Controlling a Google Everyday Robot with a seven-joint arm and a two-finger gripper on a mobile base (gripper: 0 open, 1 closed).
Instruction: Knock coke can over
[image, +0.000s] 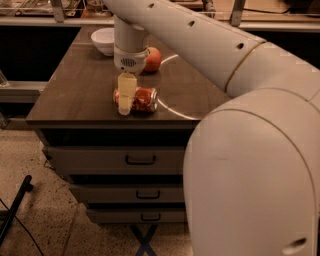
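The coke can lies on its side on the dark tabletop, its long axis running left to right and its silver end facing right. Judged from that, the knocking-over itself looks done. The arm has yet to pull clear.

The gripper hangs straight down over the can's left end, and its pale yellowish tip crosses in front of that end and reaches down to about the tabletop. The jaws stand wide open and do not hold the can; I cannot tell whether they rest against it, because the can's left end is hidden behind the tip. Above the can rises the round white wrist. From there the large white arm sweeps off to the can's right and towards the camera.

Behind the can, a little to its right, sits an orange-red apple, apart from it. Further behind the can and to its left stands a white bowl. Nothing shows above the bowl's rim, and the part of its inside in view looks bare. Below the can, under the tabletop, three drawers are all closed, so their contents are hidden.
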